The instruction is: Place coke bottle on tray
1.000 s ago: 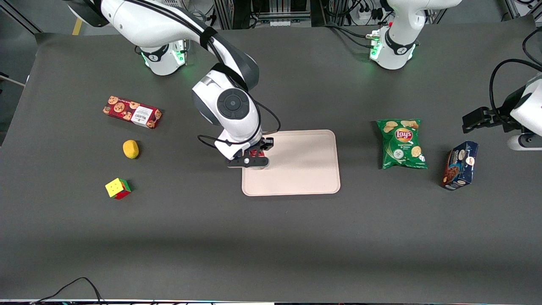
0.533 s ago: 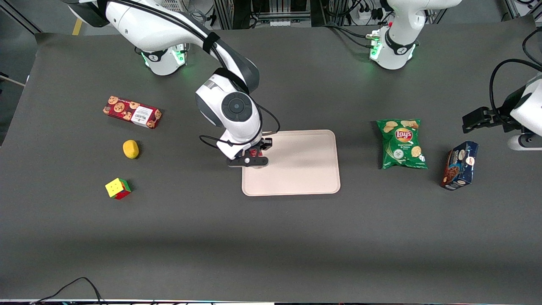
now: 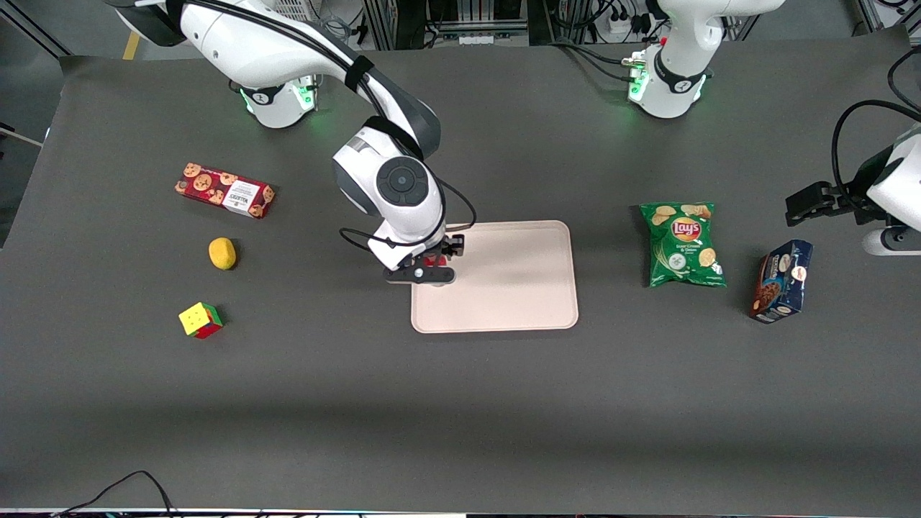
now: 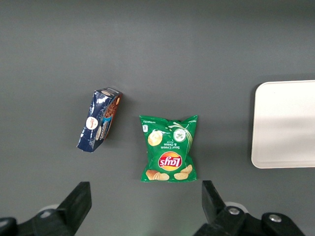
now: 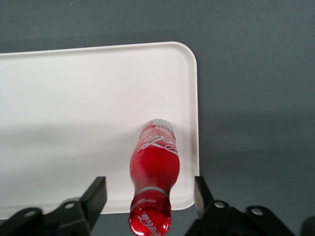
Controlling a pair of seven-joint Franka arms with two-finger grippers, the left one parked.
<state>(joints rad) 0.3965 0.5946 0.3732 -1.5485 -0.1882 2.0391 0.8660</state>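
The slim all-red coke bottle (image 5: 153, 167) stands upright in the pale pinkish-beige rectangular tray (image 3: 514, 288) — near one corner, just inside its rim; the hand (image 5: 150, 199) hovers above, released — fingers spread clear of the bottle.

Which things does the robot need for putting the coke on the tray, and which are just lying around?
Needed:
coke bottle, standing on the tray
tray
tool, open, fingers either side of the bottle

Just lying around:
cookie box
lemon
puzzle cube
chips bag
blue box
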